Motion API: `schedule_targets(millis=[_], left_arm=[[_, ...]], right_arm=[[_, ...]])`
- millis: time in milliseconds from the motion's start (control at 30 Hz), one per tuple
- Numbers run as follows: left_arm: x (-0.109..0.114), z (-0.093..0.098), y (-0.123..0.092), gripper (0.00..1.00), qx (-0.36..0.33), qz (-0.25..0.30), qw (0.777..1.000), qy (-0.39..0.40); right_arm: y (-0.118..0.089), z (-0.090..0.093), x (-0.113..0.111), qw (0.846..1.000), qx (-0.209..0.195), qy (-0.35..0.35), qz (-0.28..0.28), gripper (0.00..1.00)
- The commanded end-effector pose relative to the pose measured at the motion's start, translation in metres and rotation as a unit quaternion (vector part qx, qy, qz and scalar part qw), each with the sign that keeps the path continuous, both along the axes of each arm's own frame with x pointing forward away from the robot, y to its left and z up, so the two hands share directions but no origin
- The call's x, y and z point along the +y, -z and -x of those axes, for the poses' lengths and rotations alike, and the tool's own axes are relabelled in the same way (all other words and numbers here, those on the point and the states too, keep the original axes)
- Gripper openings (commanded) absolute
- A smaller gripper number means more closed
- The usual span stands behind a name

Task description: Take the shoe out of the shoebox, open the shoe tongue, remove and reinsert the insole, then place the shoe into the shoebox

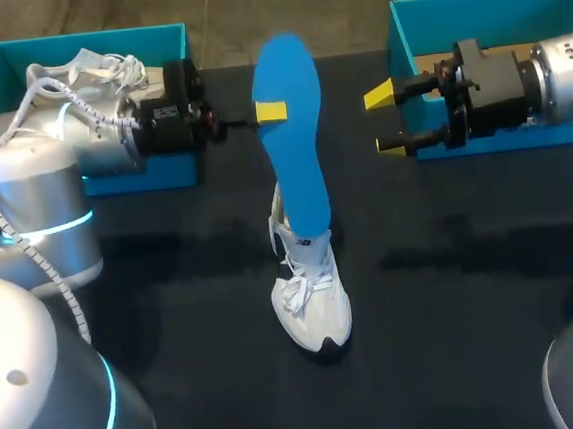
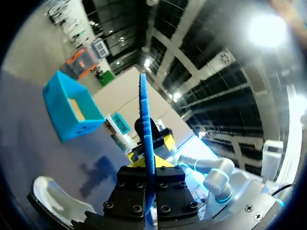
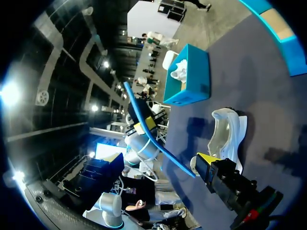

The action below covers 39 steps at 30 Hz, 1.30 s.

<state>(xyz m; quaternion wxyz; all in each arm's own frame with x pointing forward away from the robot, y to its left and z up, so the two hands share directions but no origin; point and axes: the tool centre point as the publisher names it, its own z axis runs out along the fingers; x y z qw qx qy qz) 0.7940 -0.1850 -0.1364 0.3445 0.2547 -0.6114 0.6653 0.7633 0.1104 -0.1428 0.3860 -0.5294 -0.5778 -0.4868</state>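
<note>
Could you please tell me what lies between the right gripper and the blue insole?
Nothing: in the head view the stretch from the right gripper to the insole is bare, only black table beneath.

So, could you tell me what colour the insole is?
The insole is blue, clearest in head view.

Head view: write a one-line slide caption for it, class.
Left gripper holds the blue insole upright above the white shoe; right gripper hangs open.
</note>
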Motion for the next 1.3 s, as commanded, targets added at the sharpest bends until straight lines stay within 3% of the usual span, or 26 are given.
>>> schedule_targets(millis=[33, 200, 833, 900, 1000, 1033, 1067, 1100, 1300], left_arm=[[0.004, -0.001, -0.011, 0.00, -0.435, 0.040, 0.899, -0.018], [0.010, -0.003, -0.015, 0.00, -0.510, 0.021, 0.860, -0.012], [0.010, -0.003, -0.015, 0.00, -0.510, 0.021, 0.860, -0.012], [0.013, -0.006, -0.015, 0.00, -0.530, 0.046, 0.846, -0.036], [0.016, -0.010, -0.016, 0.00, -0.642, 0.056, 0.763, -0.055], [0.017, -0.013, -0.016, 0.00, -0.644, 0.061, 0.760, -0.070], [0.018, -0.015, -0.017, 0.00, -0.666, 0.063, 0.739, -0.077], [0.019, -0.017, -0.016, 0.00, -0.704, 0.063, 0.703, -0.077], [0.021, -0.015, -0.009, 0.00, -0.809, 0.065, 0.580, -0.061]], right_arm=[[0.000, 0.000, 0.002, 1.000, 0.001, 0.001, 0.001, 1.00], [0.000, 0.000, 0.002, 1.000, 0.001, 0.001, 0.001, 1.00], [0.000, 0.000, 0.002, 1.000, 0.001, 0.001, 0.001, 1.00], [0.000, 0.000, 0.002, 1.000, 0.001, 0.001, 0.001, 1.00], [0.000, 0.000, 0.002, 1.000, 0.001, 0.001, 0.001, 1.00], [0.000, 0.000, 0.002, 1.000, 0.001, 0.001, 0.001, 1.00], [0.000, 0.000, 0.002, 1.000, 0.001, 0.001, 0.001, 1.00], [0.000, 0.000, 0.002, 1.000, 0.001, 0.001, 0.001, 1.00], [0.000, 0.000, 0.002, 1.000, 0.001, 0.001, 0.001, 1.00]])
